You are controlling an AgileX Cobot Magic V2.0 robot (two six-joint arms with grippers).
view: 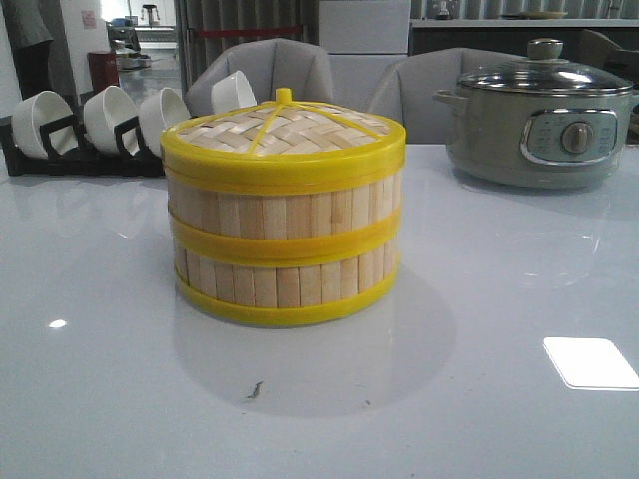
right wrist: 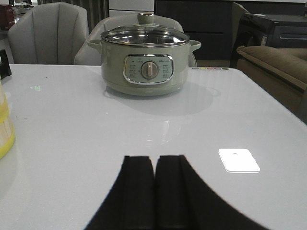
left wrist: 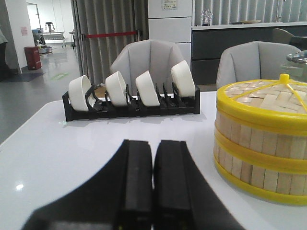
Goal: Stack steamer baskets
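Both my grippers, L (left wrist: pixel 153 191) & R (right wrist: pixel 154 191), clenched empty, steamer baskets (view: pixel 284 254) stacked w/ lid (view: pixel 284 135) on, table (view: pixel 479 399) centre.

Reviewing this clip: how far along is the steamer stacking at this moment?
It looks done: two steamer baskets stand as one aligned stack on the table, with the woven lid seated on top. Nothing is in hand; the left gripper and right gripper are shut and clear of the stack. Nothing visible remains.

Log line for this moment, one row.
steamer baskets: two tiers stacked, lid on | left gripper: shut, empty | right gripper: shut, empty
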